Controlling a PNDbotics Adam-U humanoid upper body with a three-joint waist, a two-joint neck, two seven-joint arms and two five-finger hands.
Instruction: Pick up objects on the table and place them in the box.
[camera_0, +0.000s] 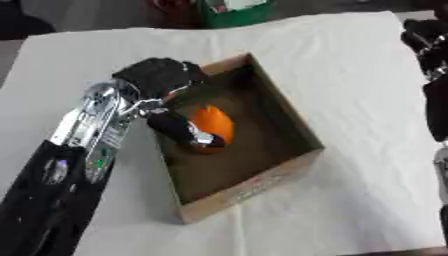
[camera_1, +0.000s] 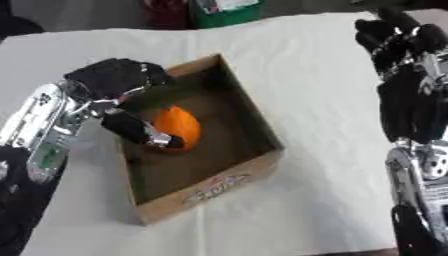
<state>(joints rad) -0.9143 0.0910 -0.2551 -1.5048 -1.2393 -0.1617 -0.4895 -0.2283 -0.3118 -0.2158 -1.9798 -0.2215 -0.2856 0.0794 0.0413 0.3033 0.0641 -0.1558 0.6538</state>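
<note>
Left hand (camera_0: 162, 82) over near-left wall of cardboard box (camera_0: 293, 117), fingers curled round orange ball (camera_0: 213, 125); thumb across ball's front. Ball inside box, low over floor; contact with floor cannot be told. Right hand (camera_1: 398, 35) idle at right edge, raised over white tablecloth (camera_0: 367, 75), fingers bunched, holding nothing.

Risks, judged:
- Thumb snags ball on release; ball lifts back out.
- Ball rolls on release, strikes wall.
- Wrist catches wall during withdrawal; box shifts on cloth.

A white cloth (camera_0: 367, 90) covers the table; a green container (camera_0: 229, 11) stands beyond it.
</note>
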